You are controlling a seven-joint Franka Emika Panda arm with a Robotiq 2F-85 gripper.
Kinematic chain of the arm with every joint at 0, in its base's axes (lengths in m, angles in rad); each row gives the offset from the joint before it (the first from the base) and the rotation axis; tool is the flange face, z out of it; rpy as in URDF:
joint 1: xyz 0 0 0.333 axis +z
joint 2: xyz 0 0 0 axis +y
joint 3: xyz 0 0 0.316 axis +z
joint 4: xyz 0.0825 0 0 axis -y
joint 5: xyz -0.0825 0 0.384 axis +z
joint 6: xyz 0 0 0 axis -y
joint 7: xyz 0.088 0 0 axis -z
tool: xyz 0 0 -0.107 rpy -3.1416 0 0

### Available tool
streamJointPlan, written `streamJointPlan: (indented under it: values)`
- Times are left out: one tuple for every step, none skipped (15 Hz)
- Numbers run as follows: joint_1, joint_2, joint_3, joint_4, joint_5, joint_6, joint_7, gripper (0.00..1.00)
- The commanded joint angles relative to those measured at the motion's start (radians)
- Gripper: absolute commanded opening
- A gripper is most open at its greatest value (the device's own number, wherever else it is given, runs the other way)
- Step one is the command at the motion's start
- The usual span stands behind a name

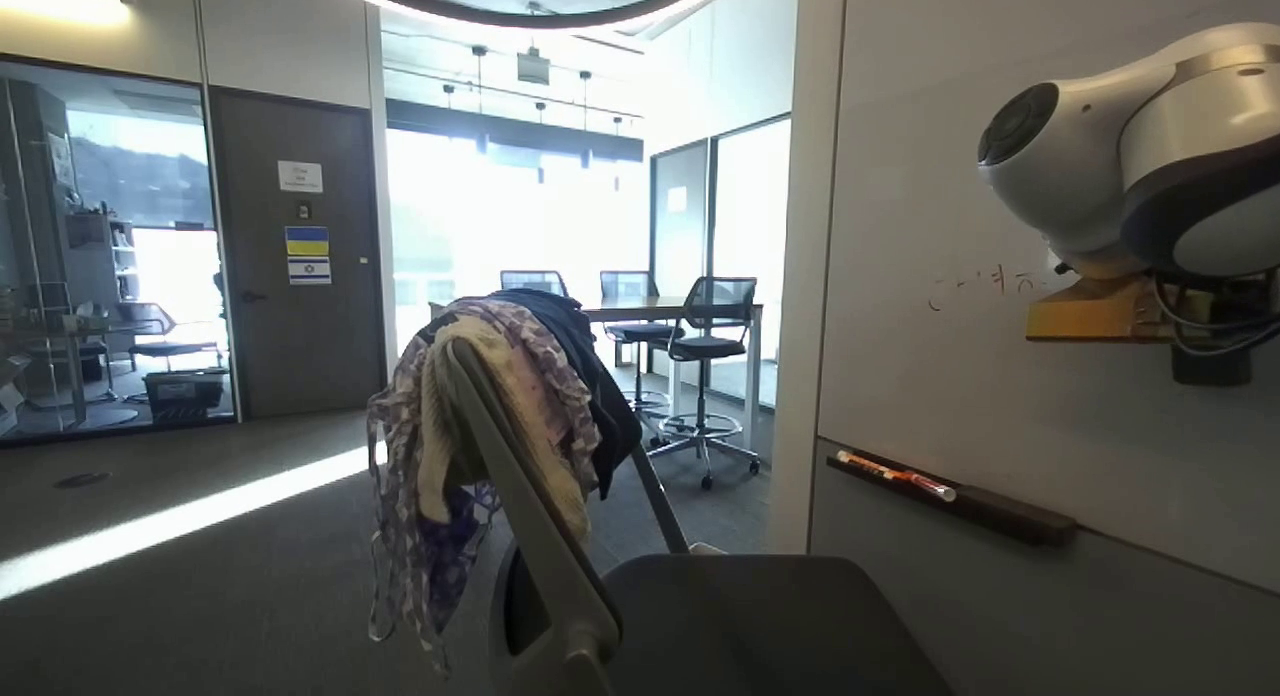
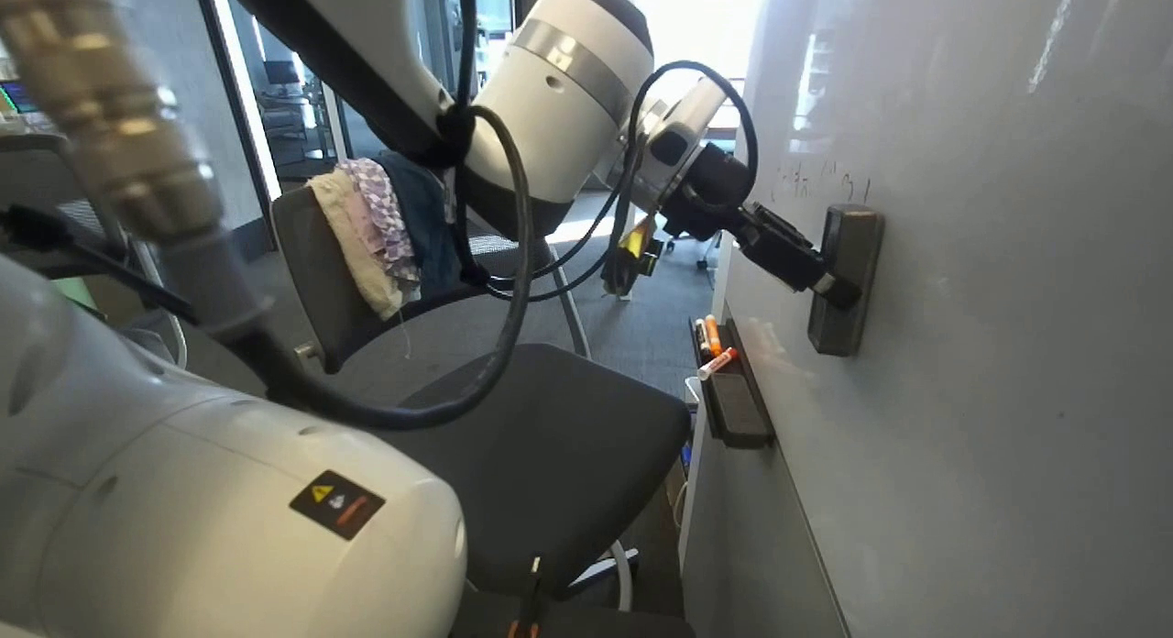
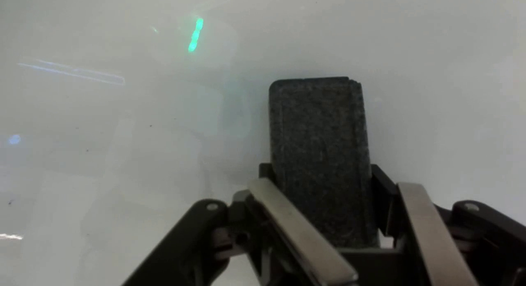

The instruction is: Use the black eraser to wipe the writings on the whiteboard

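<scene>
Hand (image 3: pixel 323 187): clamped on the black eraser (image 3: pixel 318 121), fingers (image 3: pixel 384 195) along both long sides; if the squeeze is light, drag during wiping could twist the block or work it loose.
Free end: in the wrist view it juts toward 12 o'clock, well past the fingertips; pushed from this grip, the eraser may rock so that only one edge wipes.
Contact: the whiteboard (image 2: pixel 1008 345) is right behind the eraser, but whether they touch I cannot tell; pressing too softly would probably leave marks, too hard might stall the motion or wrench the grip.
Writings (image 2: pixel 820 181): faint, in an exterior view at 11 o'clock from the eraser, near its upper end and seemingly not covered; a stroke that starts low or strays toward 3 o'clock would likely miss them.
Green streak (image 3: pixel 195 35): between 10 and 11 o'clock from the eraser in the wrist view, probably a reflection; an operator could take it for ink.
Cable (image 2: pixel 524 262): looped at 9 o'clock from the hand in an exterior view; a long sweep might tug or snag it.
Ledge (image 1: pixel 1010 514): at 6 o'clock from the writings in an exterior view, bearing markers (image 1: pixel 895 473); a stroke carried too low might knock them off.
</scene>
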Motion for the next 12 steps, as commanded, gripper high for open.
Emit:
streamJointPlan:
  values:
    - [-0.063,-0.054,-0.045,-0.010,-0.124,0.004,0.042,0.31]
    - [-0.033,0.011,-0.035,0.075,-0.088,0.002,0.024,0.31]
    - [-0.005,0.062,-0.025,0.145,-0.038,-0.001,-0.007,0.31]
    - [0.020,0.083,-0.021,0.180,0.021,0.007,-0.032,0.31]
    - [0.037,0.099,-0.013,0.208,0.053,0.013,-0.048,0.31]
    - [0.053,0.122,-0.001,0.250,0.091,0.010,-0.060,0.31]
    - [0.068,0.144,0.008,0.295,0.132,0.008,-0.087,0.31]
    - [0.078,0.173,0.015,0.345,0.156,0.008,-0.110,0.31]
    - [0.086,0.212,0.019,0.398,0.179,0.015,-0.135,0.31]
    - [0.108,0.257,0.009,0.454,0.190,0.016,-0.151,0.31]
    - [0.095,0.302,0.023,0.498,0.214,0.029,-0.178,0.31]
    - [0.096,0.337,0.028,0.530,0.222,0.028,-0.189,0.31]
